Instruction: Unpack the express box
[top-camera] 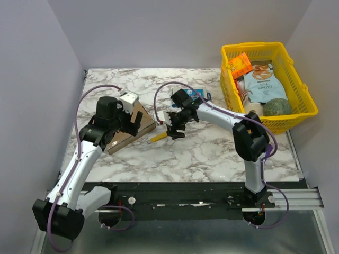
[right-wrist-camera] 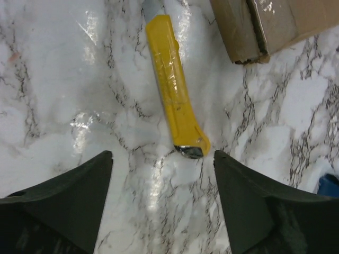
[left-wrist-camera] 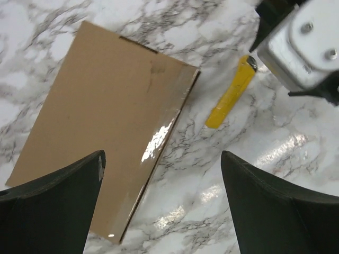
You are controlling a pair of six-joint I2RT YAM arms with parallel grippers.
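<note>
The express box, a flat brown cardboard mailer, lies closed on the marble table at the left; it also shows in the left wrist view, and its corner shows in the right wrist view. My left gripper hangs open above the box's right edge, holding nothing. A yellow utility knife lies flat on the table just right of the box. My right gripper stands open right over the knife's black end, not touching it.
A yellow plastic basket with several packaged items stands at the back right. A small blue box lies behind the right arm. White walls enclose the table on the left, back and right.
</note>
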